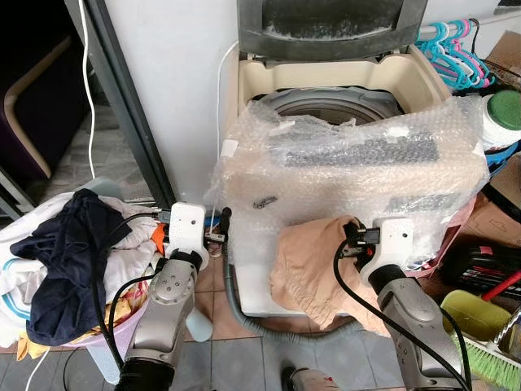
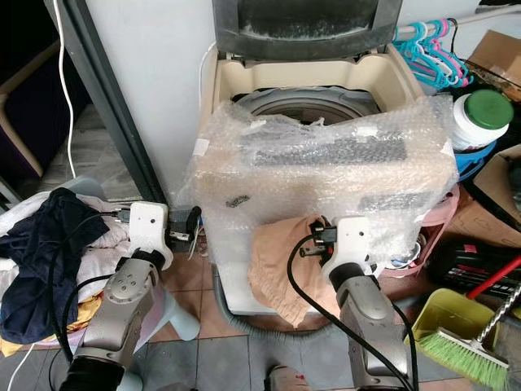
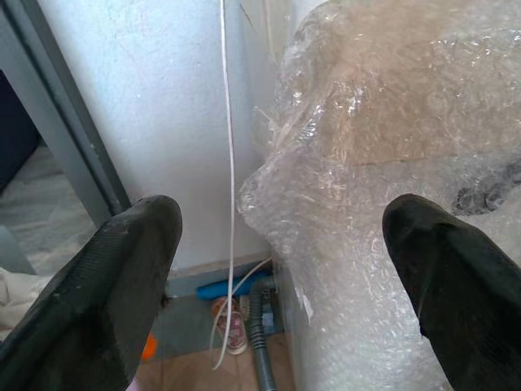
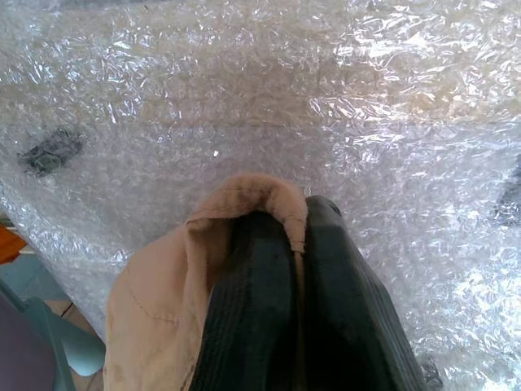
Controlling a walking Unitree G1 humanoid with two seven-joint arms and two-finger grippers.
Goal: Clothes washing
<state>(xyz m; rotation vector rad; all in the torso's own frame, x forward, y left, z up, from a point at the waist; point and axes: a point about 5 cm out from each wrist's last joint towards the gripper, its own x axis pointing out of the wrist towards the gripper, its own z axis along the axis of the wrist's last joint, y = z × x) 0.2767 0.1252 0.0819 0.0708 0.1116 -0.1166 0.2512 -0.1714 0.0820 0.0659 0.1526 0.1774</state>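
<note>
The robot stands on a grey tiled floor [image 1: 244,358] facing a cream top-loading washing machine [image 1: 342,90], whose dark lid [image 1: 326,24] is tipped up against a white wall [image 1: 171,98]. Crinkled, cloudy bubble wrap [image 1: 350,163] covers the machine's front and control panel, and the round steel drum rim shows behind it. A ribbed grey drain hose [image 1: 236,305] curves along the floor at the machine's foot.

The right gripper [image 4: 297,269] is up against the wrapped front; its jaws are pressed together, pinching a fold of a soft tan garment [image 1: 305,269] that hangs limp below it. The left gripper [image 3: 285,269] sits beside the machine's left corner with its jaws spread wide and nothing between them.

At the robot's left, a basket is heaped with laundry [image 1: 65,252]: white cloth with a dark navy piece on top. Turquoise and pink plastic hangers [image 1: 456,53] hang at the far right, above a white jar with a green lid [image 1: 501,114], with a green broom [image 2: 456,350] low on that side.
</note>
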